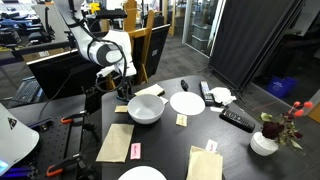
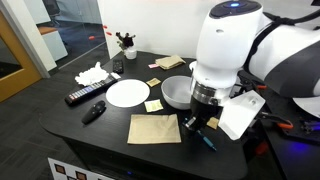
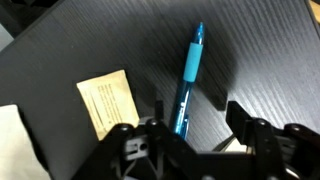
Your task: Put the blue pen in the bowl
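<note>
The blue pen (image 3: 190, 70) lies flat on the dark table. In the wrist view it runs from between my fingers away toward the top. My gripper (image 3: 195, 120) is open and just above it, one finger on each side, the pen closer to the left finger. In an exterior view the pen (image 2: 206, 141) lies at the table's front edge under the gripper (image 2: 200, 122). The deep white bowl (image 2: 177, 92) stands just behind the gripper and is empty. The bowl (image 1: 146, 109) and the gripper (image 1: 122, 90) also show in the other exterior view, where the pen is hidden.
A tan napkin (image 2: 155, 128) and a yellow note (image 2: 153, 105) lie beside the pen; the note (image 3: 105, 100) also shows in the wrist view. A flat plate (image 2: 127, 92), a black remote (image 2: 85, 97), a small dark object (image 2: 94, 112) and a flower vase (image 2: 125, 45) stand further off.
</note>
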You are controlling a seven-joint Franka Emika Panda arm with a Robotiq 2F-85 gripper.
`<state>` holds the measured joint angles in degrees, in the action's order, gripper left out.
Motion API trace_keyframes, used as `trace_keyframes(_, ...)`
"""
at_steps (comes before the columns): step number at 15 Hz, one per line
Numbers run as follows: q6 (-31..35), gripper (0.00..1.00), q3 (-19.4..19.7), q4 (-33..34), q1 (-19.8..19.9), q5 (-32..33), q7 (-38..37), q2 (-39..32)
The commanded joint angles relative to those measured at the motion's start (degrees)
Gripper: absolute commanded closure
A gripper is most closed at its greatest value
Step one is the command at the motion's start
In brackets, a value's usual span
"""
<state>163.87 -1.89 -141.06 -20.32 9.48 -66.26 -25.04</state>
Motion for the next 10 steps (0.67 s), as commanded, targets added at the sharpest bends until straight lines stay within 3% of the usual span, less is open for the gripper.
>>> trace_keyframes(1,1.6,0.64,0.9,0.4,-0.7,-2.3,2.5,-1.0)
trace_keyframes(6,1.6,0.99,1.1,0.4,-0.7,-3.4,2.6,-1.5)
trace_keyframes(10,1.5,0.97,2.0,-0.6,-1.9,-3.0,2.5,0.3)
